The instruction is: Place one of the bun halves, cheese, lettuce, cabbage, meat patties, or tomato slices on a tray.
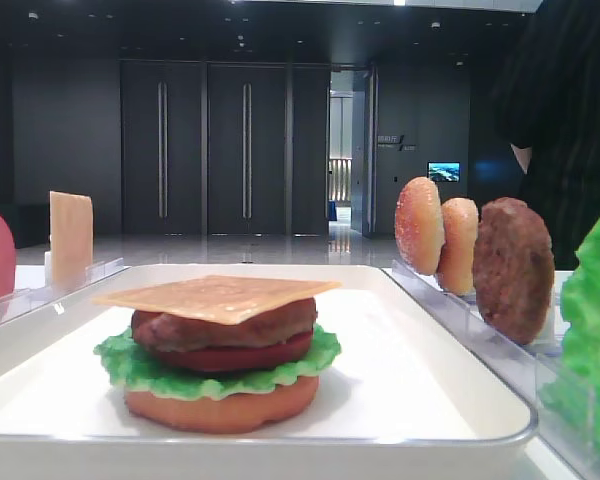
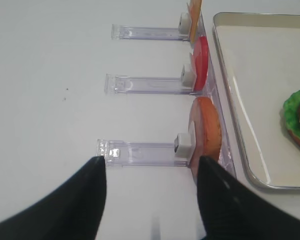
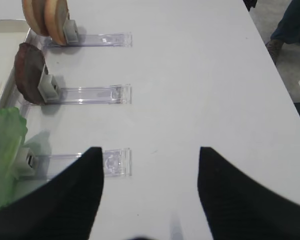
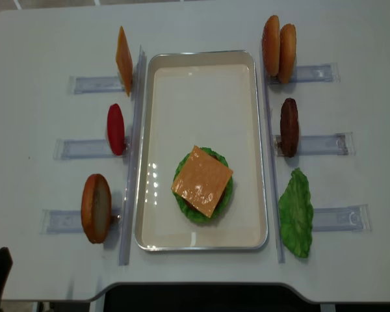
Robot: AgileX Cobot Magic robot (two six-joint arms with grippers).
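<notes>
Cheese [image 4: 202, 180] is laid flat atop the stack on tray [image 4: 201, 71], corners turned diamond-wise, ahead-right of left jaws; patty beneath largely hidden. Both jaws (empty) are spread over worktop [image 4: 201, 26].

tray [image 4: 201, 84] far half: was bare, open from above
tray near half: stacked burger [image 4: 203, 184] stood in the way
tray sides: upright food in clear holders [image 4: 315, 145] lined both long edges
outer surface [image 4: 39, 117]: was free

Glossy white tray [image 4: 201, 65], clear plastic holders [image 4: 328, 218], rough patty [image 4: 289, 127].
</notes>
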